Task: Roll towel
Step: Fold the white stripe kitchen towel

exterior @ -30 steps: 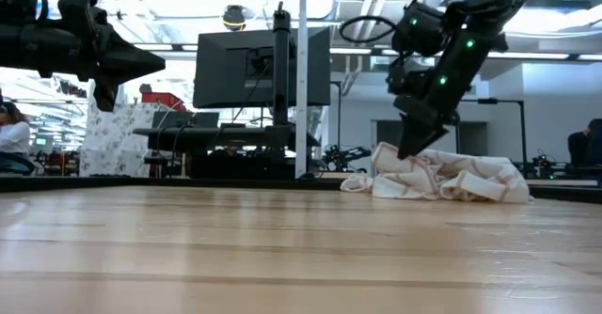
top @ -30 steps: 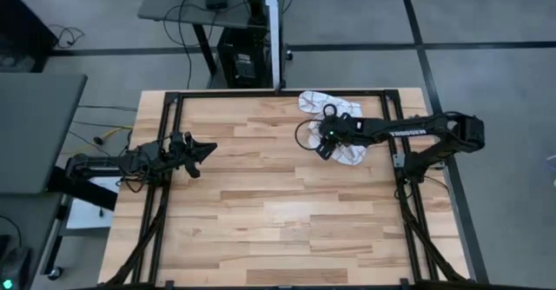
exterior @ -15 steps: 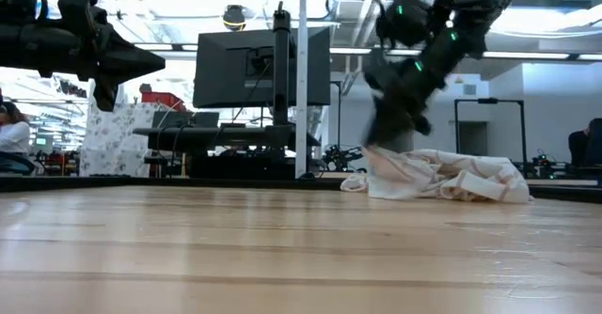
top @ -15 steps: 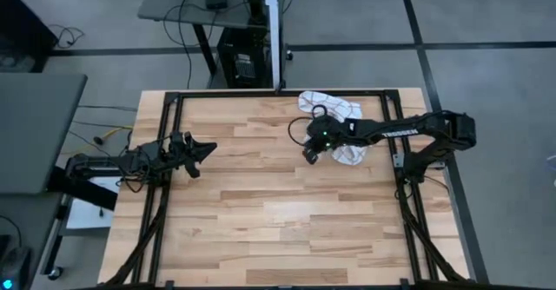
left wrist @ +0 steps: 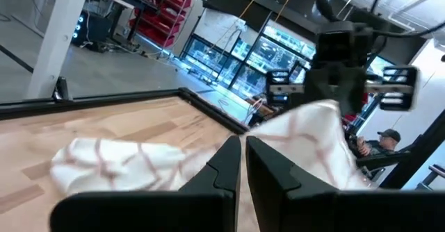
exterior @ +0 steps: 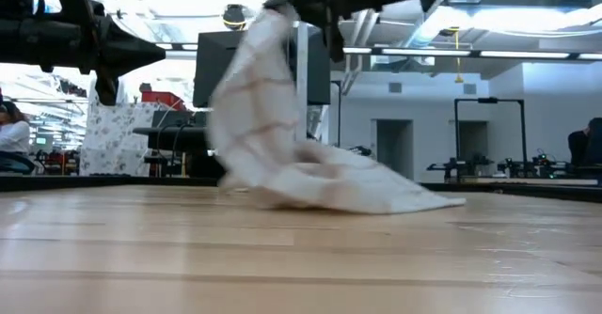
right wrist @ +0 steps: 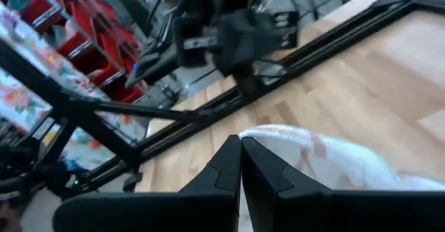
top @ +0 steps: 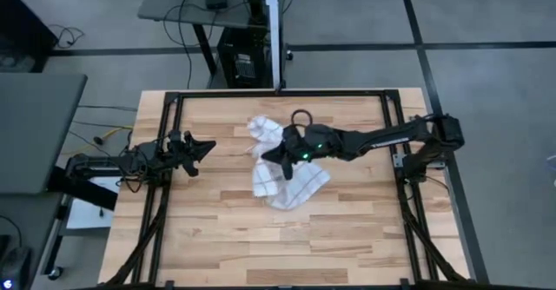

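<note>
The towel, white with thin reddish-brown grid lines, lies crumpled near the table's middle, one part raised. In the low view the towel rises from the table to a peak under my right gripper. My right gripper reaches in from the table's right and is shut on the towel, which also shows in its wrist view. My left gripper is shut and empty, above the table's left side, apart from the towel; its shut fingers show in its wrist view. My right gripper pinches a raised part of the towel between its two shut fingers, coming nearly level from the table's right. Whether it holds an edge or a fold, I cannot tell. The held part is lifted well above the table; the rest drapes down slack, and the lower part lies on the wood.
A black frame runs along the table's far edge and both sides. Bare wood lies between the towel and the near edge. Beyond the far edge stand a post and a monitor.
My right gripper has swept from the far right corner toward the table's left and a little nearer, and has risen. It has drawn the towel out of its crumpled heap to the table's middle; one part is lifted high and the rest trails spread on the wood.
</note>
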{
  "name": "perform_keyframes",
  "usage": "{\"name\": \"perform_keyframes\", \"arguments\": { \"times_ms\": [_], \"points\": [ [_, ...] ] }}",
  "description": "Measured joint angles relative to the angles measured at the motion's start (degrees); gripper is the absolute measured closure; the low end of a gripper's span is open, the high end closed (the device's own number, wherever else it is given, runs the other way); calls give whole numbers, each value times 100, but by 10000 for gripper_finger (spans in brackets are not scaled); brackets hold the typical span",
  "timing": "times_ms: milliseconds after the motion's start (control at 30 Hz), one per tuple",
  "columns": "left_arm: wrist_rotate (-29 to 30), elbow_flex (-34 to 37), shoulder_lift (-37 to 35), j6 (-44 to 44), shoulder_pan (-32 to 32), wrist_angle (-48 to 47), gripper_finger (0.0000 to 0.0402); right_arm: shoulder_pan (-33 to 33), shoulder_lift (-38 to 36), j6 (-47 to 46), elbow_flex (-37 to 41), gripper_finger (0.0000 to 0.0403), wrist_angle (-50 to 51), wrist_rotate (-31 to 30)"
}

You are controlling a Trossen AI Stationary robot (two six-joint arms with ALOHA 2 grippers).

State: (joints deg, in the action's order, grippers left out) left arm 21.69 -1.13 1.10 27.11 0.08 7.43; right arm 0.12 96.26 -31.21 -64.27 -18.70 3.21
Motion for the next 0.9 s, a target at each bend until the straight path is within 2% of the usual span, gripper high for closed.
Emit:
{"name": "perform_keyframes", "arguments": {
  "times_ms": [133,200,300,433,567,700,900],
  "points": [
    [-44,0,2,-39,0,-95,392,13,309,-304,-248,397,92,35],
    [-147,-44,0,-201,2,-293,386,-33,366,-261,-326,383,146,247],
    [-348,-352,59,-419,1,-695,366,-64,339,66,-448,349,394,455],
    [-738,-987,519,-1075,0,-934,329,-134,43,826,-744,304,1557,495],
    [-995,-1759,1669,-1597,0,-971,301,-266,-339,1441,-907,281,2831,500],
    [-1099,-2630,3441,-1794,-24,-1168,293,-380,-495,1608,-905,280,3647,353],
    [-1100,-4047,5903,-1848,-161,-1876,293,-352,-97,2289,-894,288,4218,262]
  ]
}}
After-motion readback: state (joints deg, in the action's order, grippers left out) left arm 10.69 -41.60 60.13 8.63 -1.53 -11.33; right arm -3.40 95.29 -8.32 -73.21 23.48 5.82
